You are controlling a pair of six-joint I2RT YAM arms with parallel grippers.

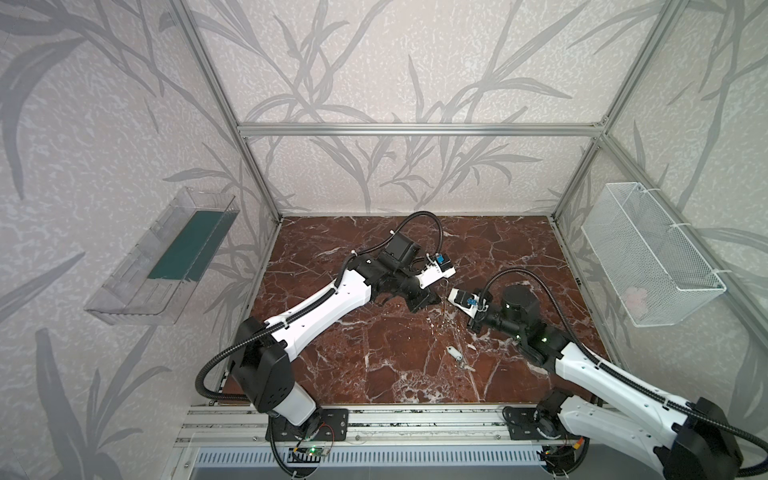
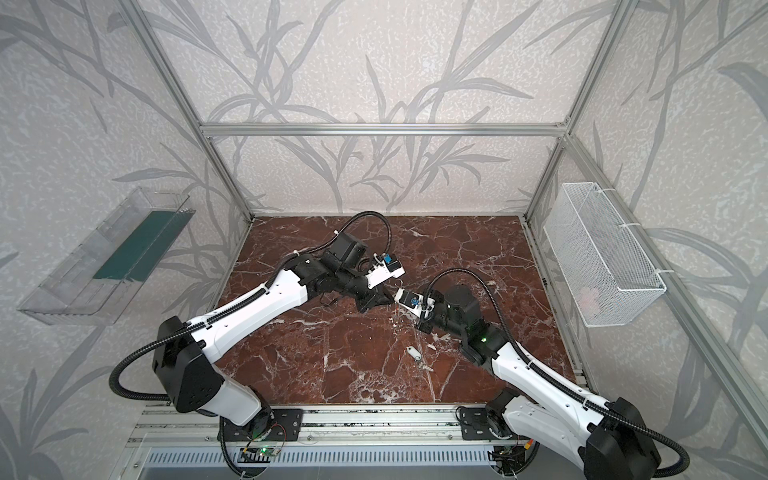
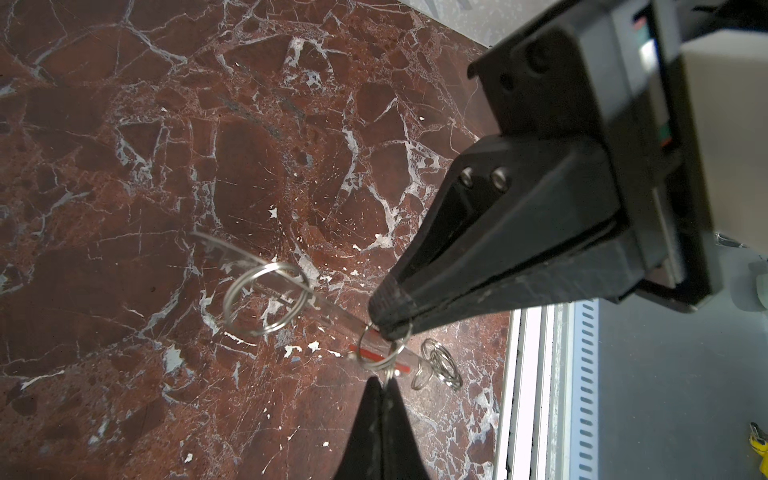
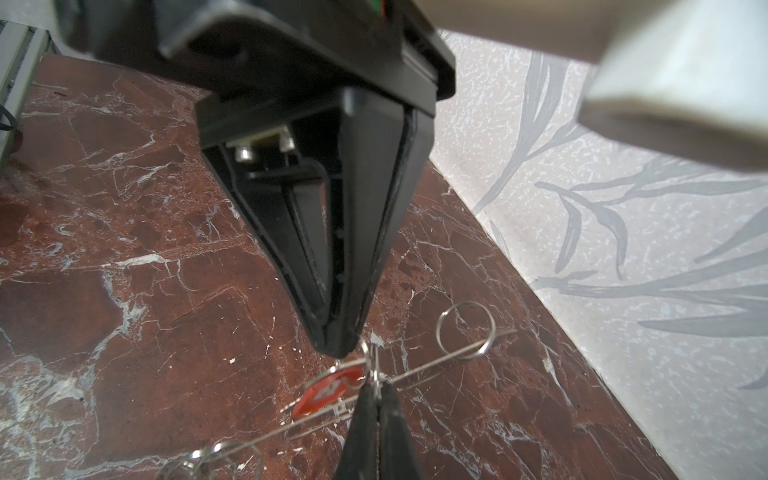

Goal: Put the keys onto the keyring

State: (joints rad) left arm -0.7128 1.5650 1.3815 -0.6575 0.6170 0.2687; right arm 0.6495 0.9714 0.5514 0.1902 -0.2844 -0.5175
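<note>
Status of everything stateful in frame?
red key: lifted by its split ring
left gripper: shut on that ring
right gripper: shut on that ring
white key: lying on table, untouched
keyring: lifted, edge-on; threading unclear

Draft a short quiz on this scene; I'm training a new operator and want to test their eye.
1. True or false: the white-tagged key is lifted off the table.
2. Which tag hangs at the small ring where the left gripper and right gripper meet? A red, B white, C blue.
3. Fill in: both grippers' fingers are ____.
Key: 1 false; 2 A, the red tag; 3 shut.
</note>
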